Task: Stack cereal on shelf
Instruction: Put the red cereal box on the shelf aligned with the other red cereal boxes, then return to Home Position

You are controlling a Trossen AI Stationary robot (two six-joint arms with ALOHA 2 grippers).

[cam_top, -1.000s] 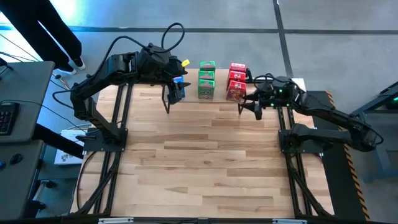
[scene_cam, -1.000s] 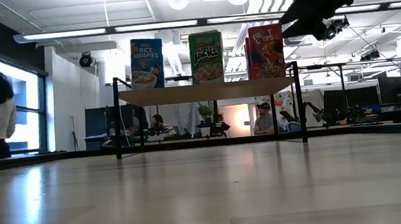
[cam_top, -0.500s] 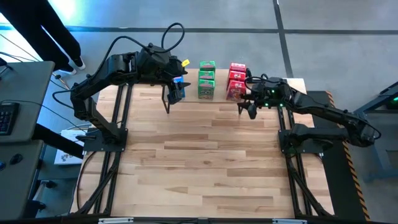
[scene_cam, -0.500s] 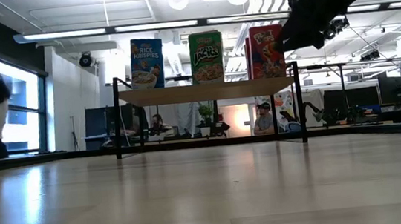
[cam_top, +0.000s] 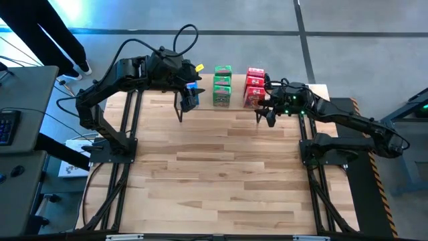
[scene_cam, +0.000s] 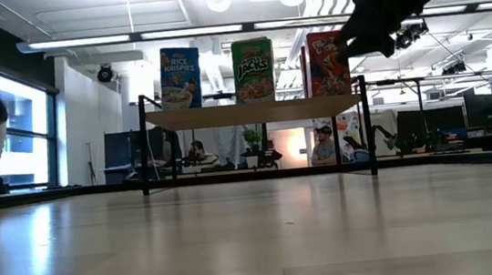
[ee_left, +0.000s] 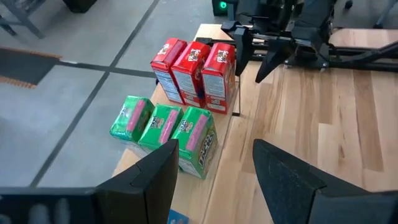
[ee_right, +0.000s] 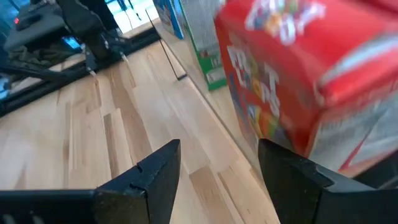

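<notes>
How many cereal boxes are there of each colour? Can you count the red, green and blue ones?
Red boxes: 3
Green boxes: 3
Blue boxes: 1 in sight; the left arm covers that spot from above, so more may be hidden
Total: 7 that can be seen

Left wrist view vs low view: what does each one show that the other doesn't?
Only the left wrist view: the red boxes and green boxes each stand three deep in a row, and the left gripper is open and empty, with the right gripper open beside the red row.

Only the low view: the blue box front, the shelf legs, and the room with people behind.

Both: red and green cereal on the shelf top, and the right arm next to the red boxes.
</notes>
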